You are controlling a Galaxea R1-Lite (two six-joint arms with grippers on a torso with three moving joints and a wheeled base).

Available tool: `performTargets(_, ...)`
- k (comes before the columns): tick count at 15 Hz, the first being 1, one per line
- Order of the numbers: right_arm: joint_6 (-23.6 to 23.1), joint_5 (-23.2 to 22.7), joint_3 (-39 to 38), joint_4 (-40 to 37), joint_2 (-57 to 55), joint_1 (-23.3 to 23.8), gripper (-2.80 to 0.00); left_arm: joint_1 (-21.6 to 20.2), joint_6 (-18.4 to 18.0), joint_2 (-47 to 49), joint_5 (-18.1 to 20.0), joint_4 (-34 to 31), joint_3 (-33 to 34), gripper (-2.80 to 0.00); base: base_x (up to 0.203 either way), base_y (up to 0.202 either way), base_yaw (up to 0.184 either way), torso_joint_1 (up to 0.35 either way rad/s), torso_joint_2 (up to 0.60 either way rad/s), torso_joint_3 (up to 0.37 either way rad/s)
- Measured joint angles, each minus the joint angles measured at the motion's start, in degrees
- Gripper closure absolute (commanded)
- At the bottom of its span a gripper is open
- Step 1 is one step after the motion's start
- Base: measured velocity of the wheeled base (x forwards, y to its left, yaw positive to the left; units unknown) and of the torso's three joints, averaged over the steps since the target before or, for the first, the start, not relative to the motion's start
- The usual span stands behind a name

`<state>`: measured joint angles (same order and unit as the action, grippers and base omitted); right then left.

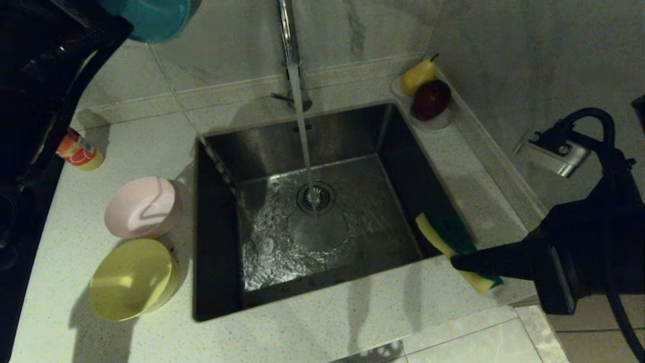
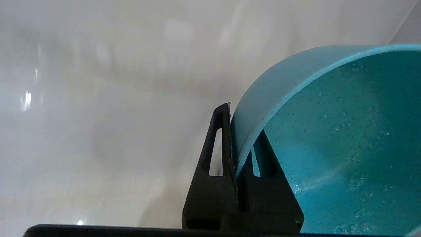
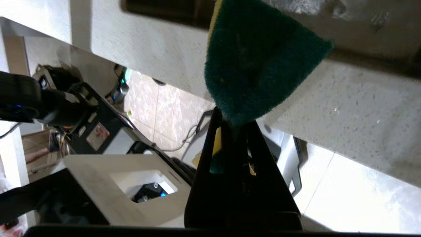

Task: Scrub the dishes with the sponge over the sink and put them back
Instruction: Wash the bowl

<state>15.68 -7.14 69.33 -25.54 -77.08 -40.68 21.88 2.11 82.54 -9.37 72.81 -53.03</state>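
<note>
Beneath my two grippers the sink takes running faucet water. Pink bowl and yellow bowl sit below my left gripper, clamped on the blue bowl's rim. My right gripper pinches the sponge at the sink's corner.

There were three bowls: pink, yellow, blue; one sponge; two fruits, a pear and an apple.

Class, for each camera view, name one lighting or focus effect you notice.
Head view: dim, with glare on the pink bowl and running water; dark shadows beside the yellow bowl. Left wrist view: wall blurred, blue bowl sharp. Right wrist view: sponge soft, floor glare.
</note>
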Motion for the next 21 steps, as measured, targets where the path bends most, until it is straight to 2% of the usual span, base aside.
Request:
performTargets(3, -0.17, -0.40, 0.87, -0.12, 1.09, 0.00, 0.00, 0.00, 0.90, -0.89, -0.08, -6.88, -0.13, 0.00, 0.000, 0.000, 0.000, 0.000, 0.00, 0.000)
performTargets(4, -0.24, -1.63, 1.12, -0.29, 1.86, 0.00, 0.00, 0.00, 1.27, -1.83, -0.06, -11.71, -0.11, 0.00, 0.000, 0.000, 0.000, 0.000, 0.00, 0.000)
performTargets(6, -0.27, -3.52, 1.21, -0.52, 3.02, 0.00, 0.00, 0.02, 1.94, -4.90, 0.21, -27.45, 0.06, 0.00, 0.000, 0.000, 0.000, 0.000, 0.00, 0.000)
performTargets(9, -0.05, -9.42, 1.21, -0.75, 4.08, 0.00, 0.00, 0.05, 3.69, -10.33, 0.89, -51.42, 0.36, 0.00, 0.000, 0.000, 0.000, 0.000, 0.00, 0.000)
performTargets(10, 0.06, -11.96, 1.54, -0.84, 4.27, 0.00, 0.00, 0.08, 4.49, -11.58, 1.23, -57.55, 1.67, 0.00, 0.000, 0.000, 0.000, 0.000, 0.00, 0.000)
performTargets(11, 0.25, -12.89, 1.65, -0.99, 4.40, 0.00, 0.00, 0.09, 4.92, -12.34, 1.36, -61.07, 2.33, 0.00, 0.000, 0.000, 0.000, 0.000, 0.00, 0.000)
performTargets(14, 3.37, -19.75, 3.03, -1.43, 3.64, 0.00, 0.00, 0.38, 8.90, -12.48, 3.68, -68.99, 4.09, 0.00, 0.000, 0.000, 0.000, 0.000, 0.00, 0.000)
performTargets(16, 5.10, -22.59, 5.26, -2.62, 1.39, 0.00, 0.00, 0.91, 9.89, -10.81, 5.31, -74.24, 4.20, 0.00, 0.000, 0.000, 0.000, 0.000, 0.00, 0.000)
performTargets(19, 5.67, -24.79, 10.11, -4.44, -3.39, 0.02, 0.00, 2.22, 14.20, -6.64, 6.04, -73.99, 1.54, 0.00, 0.000, 0.000, 0.000, 0.000, 0.00, 0.000)
performTargets(21, 6.58, -25.04, 12.75, -4.63, -6.62, 0.02, 0.00, 3.99, 15.58, -4.17, 5.40, -72.45, -1.29, 0.00, 0.000, 0.000, 0.000, 0.000, 0.00, 0.000)
